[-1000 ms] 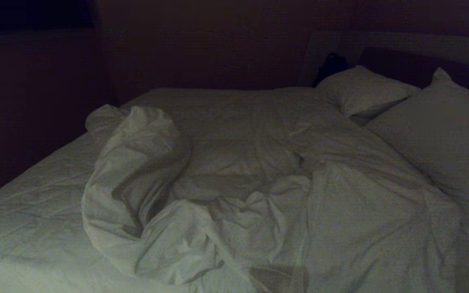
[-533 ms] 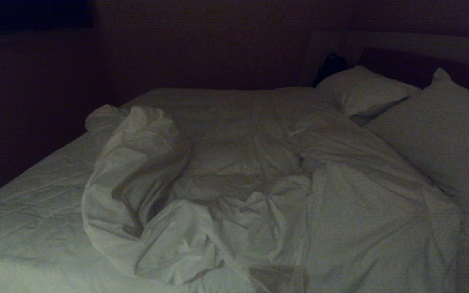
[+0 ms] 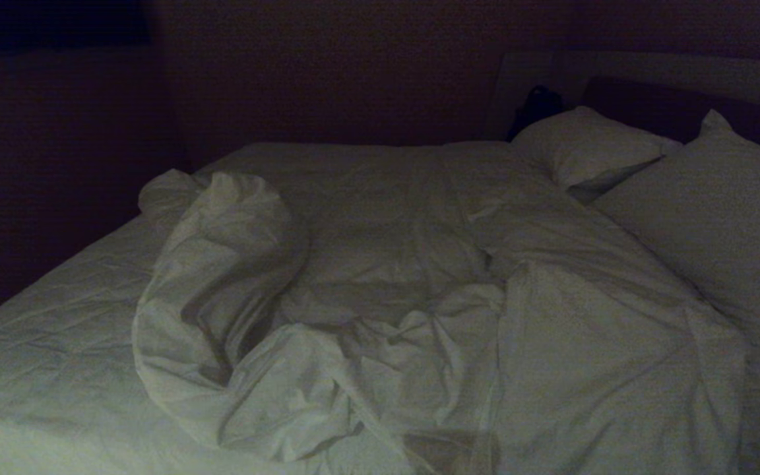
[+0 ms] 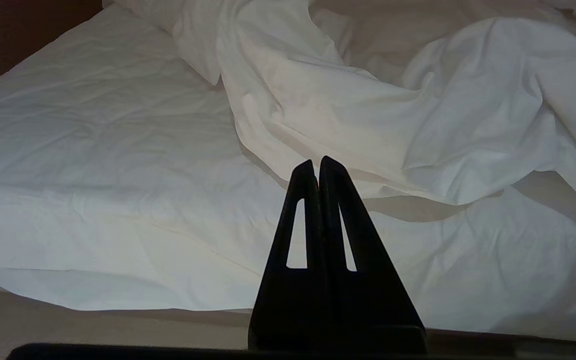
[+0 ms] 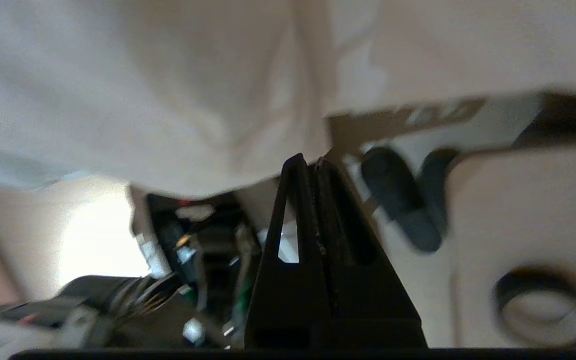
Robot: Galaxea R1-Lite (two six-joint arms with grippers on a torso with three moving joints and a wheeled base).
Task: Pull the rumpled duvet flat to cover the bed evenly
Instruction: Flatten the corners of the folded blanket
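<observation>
**Both my jaws pressed together, duvet heaped across the bed**

My left gripper [image 4: 318,162] hangs low at the near edge of the wide low bed [image 3: 43,369], its black fingers pressed tight together, pinching nothing and touching no cloth. My right gripper [image 5: 308,161] is likewise clamped together on nothing, its tips close under a hanging edge of white cloth, with my own dark machinery behind; whether the tips touch that cloth I cannot tell.

In the head view, the thin white duvet [image 3: 380,316] lies rumpled from 6 o'clock up through the centre. A tall rolled fold stands at 9 to 10 o'clock of the heap. The thin creased white fitted sheet [image 3: 57,316] lies bare at 8 o'clock.

Farther off, two plump white pillows [image 3: 584,148] rest at 1 to 3 o'clock against the dark headboard [image 3: 644,105].
</observation>
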